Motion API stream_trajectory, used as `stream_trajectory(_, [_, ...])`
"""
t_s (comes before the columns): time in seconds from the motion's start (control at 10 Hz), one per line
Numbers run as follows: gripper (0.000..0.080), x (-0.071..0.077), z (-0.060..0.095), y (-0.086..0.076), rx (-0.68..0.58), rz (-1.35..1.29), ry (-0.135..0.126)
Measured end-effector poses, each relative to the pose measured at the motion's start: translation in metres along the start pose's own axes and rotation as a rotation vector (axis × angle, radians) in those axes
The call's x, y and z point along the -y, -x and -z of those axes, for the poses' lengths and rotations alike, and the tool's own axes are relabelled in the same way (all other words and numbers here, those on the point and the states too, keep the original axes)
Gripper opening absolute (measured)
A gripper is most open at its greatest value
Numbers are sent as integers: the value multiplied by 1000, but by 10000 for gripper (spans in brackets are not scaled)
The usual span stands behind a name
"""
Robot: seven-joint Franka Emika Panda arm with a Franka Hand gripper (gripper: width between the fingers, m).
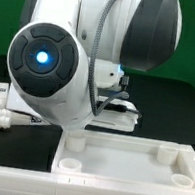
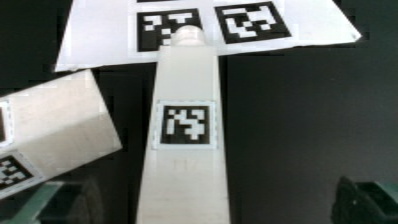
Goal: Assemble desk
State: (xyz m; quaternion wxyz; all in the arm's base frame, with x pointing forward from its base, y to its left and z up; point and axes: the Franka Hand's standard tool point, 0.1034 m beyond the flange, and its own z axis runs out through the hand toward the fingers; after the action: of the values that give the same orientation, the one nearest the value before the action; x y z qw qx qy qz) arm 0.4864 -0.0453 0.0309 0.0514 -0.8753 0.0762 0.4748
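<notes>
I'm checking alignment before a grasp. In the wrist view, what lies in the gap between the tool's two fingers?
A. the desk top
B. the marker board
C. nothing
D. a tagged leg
D: the tagged leg runs centrally between the open tool and its fingers, one at each side.

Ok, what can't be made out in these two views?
- Exterior view: glossy white robot body hides much of the black table behind it.
- Exterior view: white rimmed plastic desk top is cut off by the frame edge.
- Wrist view: white square-post leg and a second tagged white part both run out of frame.
</notes>
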Motion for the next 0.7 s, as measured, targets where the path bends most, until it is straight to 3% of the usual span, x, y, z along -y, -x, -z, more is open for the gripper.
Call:
stream_trajectory(0.2, [649,-7,-11,-2,39,-9,-20])
stream_trajectory(0.7, [649,-6,-16,-3,47,-5,-16])
